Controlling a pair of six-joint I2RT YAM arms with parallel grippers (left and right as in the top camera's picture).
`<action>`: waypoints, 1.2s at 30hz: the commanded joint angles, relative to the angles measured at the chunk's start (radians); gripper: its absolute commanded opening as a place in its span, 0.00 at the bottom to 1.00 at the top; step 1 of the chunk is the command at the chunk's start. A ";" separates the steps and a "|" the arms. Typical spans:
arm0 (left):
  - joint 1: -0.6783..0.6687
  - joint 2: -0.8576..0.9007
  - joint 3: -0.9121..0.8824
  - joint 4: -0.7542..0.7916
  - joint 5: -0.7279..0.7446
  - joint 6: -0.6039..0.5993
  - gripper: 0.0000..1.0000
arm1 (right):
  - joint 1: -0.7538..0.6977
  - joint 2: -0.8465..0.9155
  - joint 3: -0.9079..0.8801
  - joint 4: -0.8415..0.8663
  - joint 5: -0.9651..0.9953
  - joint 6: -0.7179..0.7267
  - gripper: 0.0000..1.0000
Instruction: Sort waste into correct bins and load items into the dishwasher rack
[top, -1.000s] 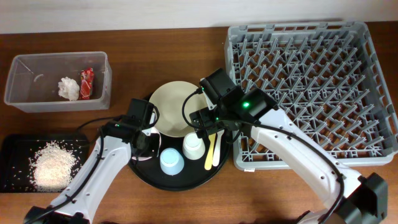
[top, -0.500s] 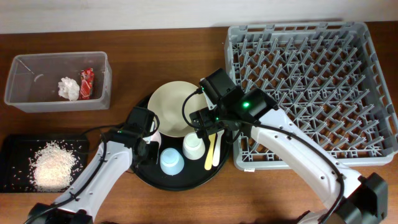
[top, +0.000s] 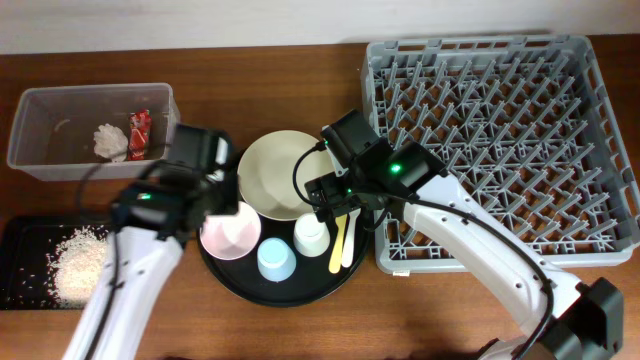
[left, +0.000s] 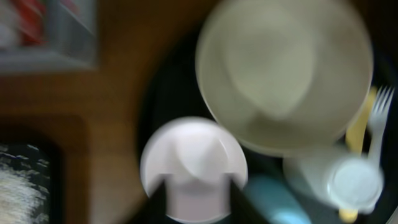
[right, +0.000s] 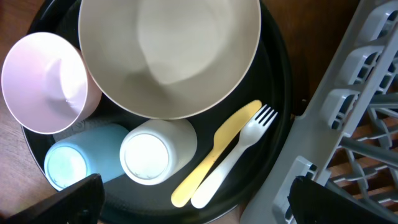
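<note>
A small pink bowl (top: 231, 230) sits open side up on the left of the round black tray (top: 228, 282), touching the cream plate (top: 280, 175). My left gripper (top: 213, 203) hovers blurred just above and left of the bowl, open; in its wrist view the pink bowl (left: 194, 155) shows between the dark fingers (left: 149, 208). My right gripper (right: 202, 200) hangs open above the white cup (right: 149, 155), the light blue cup (right: 74, 165), a pale yellow utensil (right: 214, 155) and a cream fork (right: 239, 155). It holds nothing.
The grey dishwasher rack (top: 500, 130) fills the right side, its corner right beside the round tray. A clear tub (top: 30, 165) at the back left holds a tissue (top: 110, 142) and a red wrapper (top: 138, 133). A black tray (top: 20, 240) at the front left holds rice (top: 75, 265).
My left gripper has opened and swung up and back to the left, leaving the pink bowl uncovered on the round tray. The right arm has not moved.
</note>
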 joint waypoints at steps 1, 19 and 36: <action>0.142 -0.076 0.118 0.008 -0.050 0.002 0.99 | 0.001 -0.014 0.016 0.000 0.008 0.012 0.98; 0.386 -0.089 0.129 0.045 -0.093 0.002 0.99 | -0.104 0.010 0.084 0.032 -0.022 0.007 0.97; 0.386 -0.089 0.129 0.045 -0.093 0.002 0.99 | -0.122 0.408 0.088 0.447 -0.014 -0.190 0.83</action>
